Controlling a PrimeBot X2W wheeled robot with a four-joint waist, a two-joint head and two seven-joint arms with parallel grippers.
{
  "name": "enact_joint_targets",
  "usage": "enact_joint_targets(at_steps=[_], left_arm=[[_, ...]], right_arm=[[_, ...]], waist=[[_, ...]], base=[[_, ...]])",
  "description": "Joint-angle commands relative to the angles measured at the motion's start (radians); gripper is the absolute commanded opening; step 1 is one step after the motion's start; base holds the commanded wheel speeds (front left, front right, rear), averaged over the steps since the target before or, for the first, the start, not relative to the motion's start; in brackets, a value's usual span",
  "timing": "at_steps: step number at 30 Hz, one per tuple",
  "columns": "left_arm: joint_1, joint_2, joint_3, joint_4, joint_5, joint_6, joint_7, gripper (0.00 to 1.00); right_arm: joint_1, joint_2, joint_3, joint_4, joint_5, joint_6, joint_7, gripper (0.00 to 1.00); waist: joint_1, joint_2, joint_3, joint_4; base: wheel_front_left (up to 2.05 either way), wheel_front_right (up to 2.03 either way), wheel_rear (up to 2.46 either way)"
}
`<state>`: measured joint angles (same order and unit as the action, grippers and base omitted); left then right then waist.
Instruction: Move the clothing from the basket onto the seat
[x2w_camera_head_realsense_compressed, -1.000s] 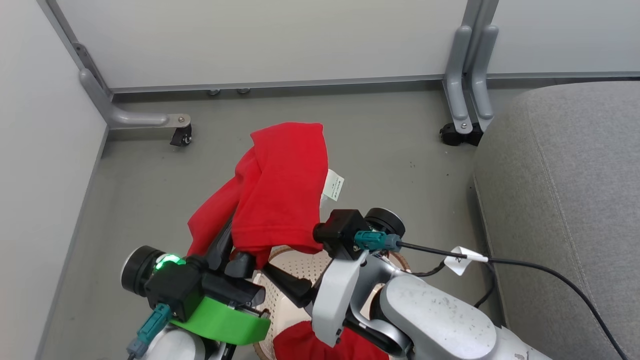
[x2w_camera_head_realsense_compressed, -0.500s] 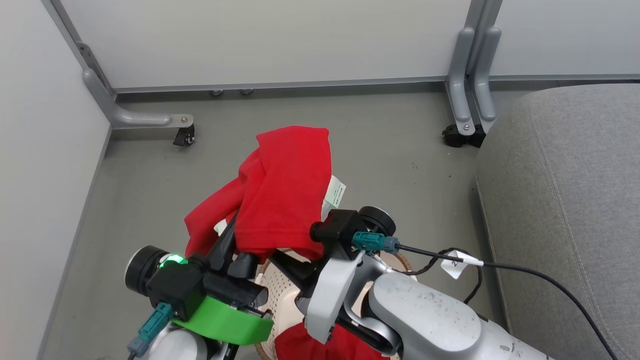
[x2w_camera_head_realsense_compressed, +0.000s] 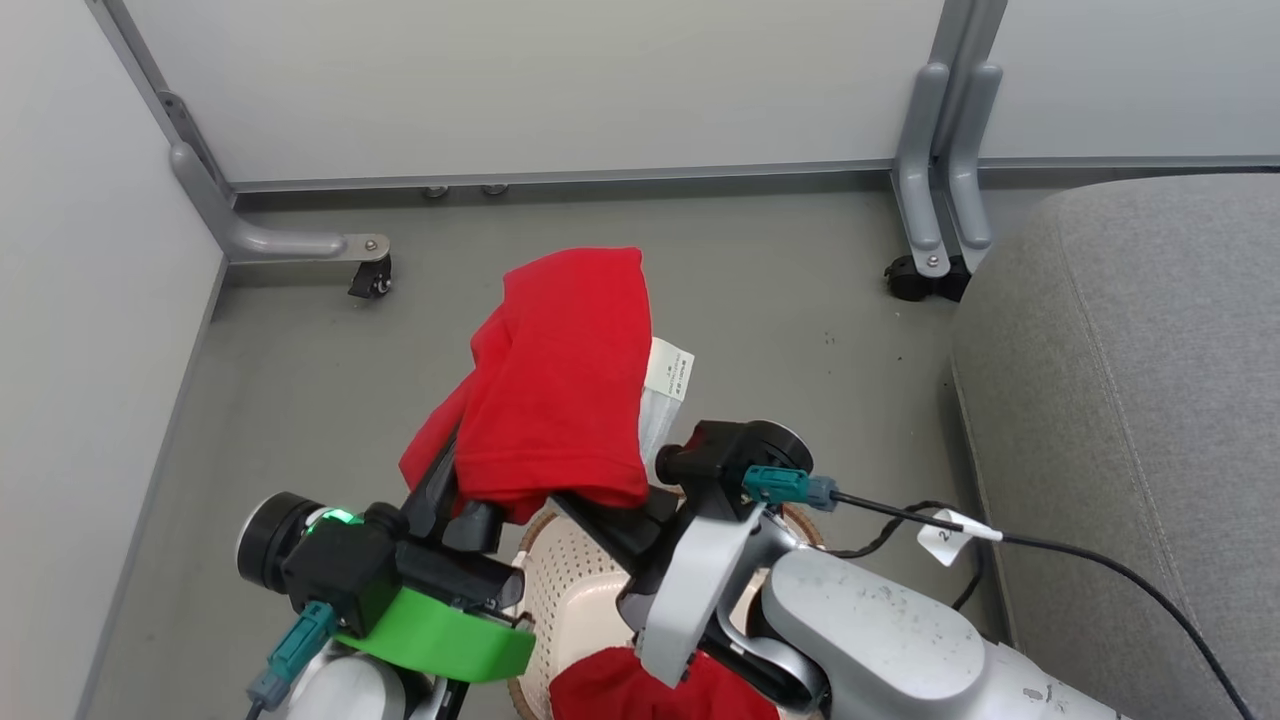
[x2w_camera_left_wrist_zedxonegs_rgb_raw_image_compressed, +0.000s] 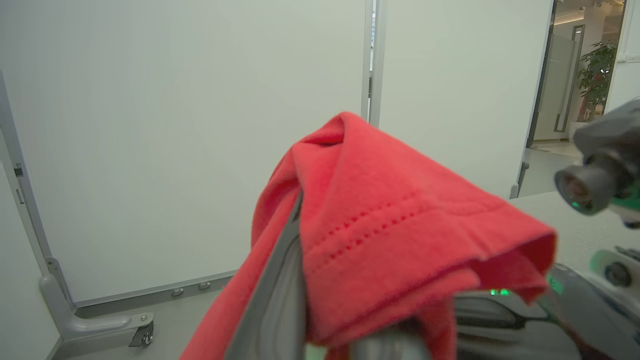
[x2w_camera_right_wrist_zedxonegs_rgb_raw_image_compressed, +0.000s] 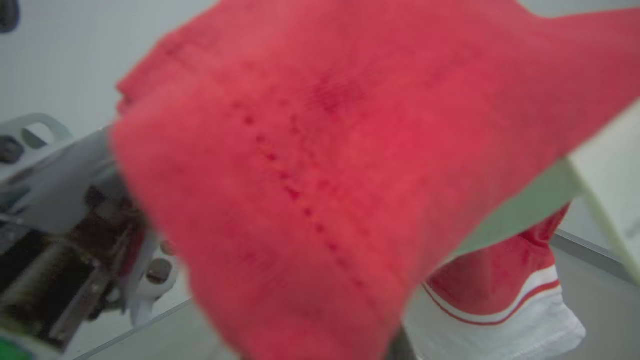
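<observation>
The shirt (x2w_camera_head_realsense_compressed: 565, 380) hangs in the air over the basket (x2w_camera_head_realsense_compressed: 570, 590), draped across the fingers of both grippers, its white label (x2w_camera_head_realsense_compressed: 670, 368) sticking out on the right edge. The left gripper (x2w_camera_head_realsense_compressed: 455, 500) points up into the cloth from the lower left with its fingers closed on the shirt. In the left wrist view one grey finger (x2w_camera_left_wrist_zedxonegs_rgb_raw_image_compressed: 272, 300) runs up between red folds and the shirt (x2w_camera_left_wrist_zedxonegs_rgb_raw_image_compressed: 390, 225) falls over its tip. The right gripper (x2w_camera_head_realsense_compressed: 600, 515) reaches up and left under the shirt's lower hem with its jaws pressed together. The cloth hides the tips, so I cannot tell whether fabric is caught between them. In the right wrist view the shirt (x2w_camera_right_wrist_zedxonegs_rgb_raw_image_compressed: 320, 165) lies blurred right against the lens, with a white striped panel (x2w_camera_right_wrist_zedxonegs_rgb_raw_image_compressed: 500, 325) hanging lower right. A second red garment (x2w_camera_head_realsense_compressed: 640, 690) lies in the basket on the floor (x2w_camera_head_realsense_compressed: 800, 300). The seat (x2w_camera_head_realsense_compressed: 1150, 400) stands to the right, apart from the basket.
</observation>
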<state>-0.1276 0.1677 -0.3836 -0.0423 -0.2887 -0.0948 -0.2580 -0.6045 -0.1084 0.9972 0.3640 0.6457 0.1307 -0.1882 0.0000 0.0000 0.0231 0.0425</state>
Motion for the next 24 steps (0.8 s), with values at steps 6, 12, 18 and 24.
enact_joint_targets(at_steps=[6,12,18,24], left_arm=[[0.002,0.016,0.018,0.011,-0.005,0.017,-0.007,0.00],[0.015,0.025,0.028,0.030,-0.012,0.027,-0.002,0.00],[0.023,0.031,0.033,0.041,-0.019,0.038,0.001,0.00],[0.028,0.037,0.038,0.053,-0.026,0.048,0.003,0.00]], right_arm=[[0.056,-0.046,-0.033,-0.062,0.006,0.000,-0.018,0.00],[0.110,-0.079,-0.093,-0.141,-0.028,0.000,-0.008,0.00],[0.177,-0.097,-0.169,-0.219,-0.067,0.000,0.030,0.00],[0.260,-0.106,-0.257,-0.290,-0.105,-0.001,0.070,0.00]], waist=[[0.0000,0.0000,-0.007,-0.008],[0.0000,0.0000,-0.012,-0.018],[0.0000,0.0000,-0.019,-0.026],[0.0000,0.0000,-0.027,-0.033]], base=[[0.00,0.00,0.00],[0.00,0.00,0.00],[0.00,0.00,0.00],[0.00,0.00,0.00]])
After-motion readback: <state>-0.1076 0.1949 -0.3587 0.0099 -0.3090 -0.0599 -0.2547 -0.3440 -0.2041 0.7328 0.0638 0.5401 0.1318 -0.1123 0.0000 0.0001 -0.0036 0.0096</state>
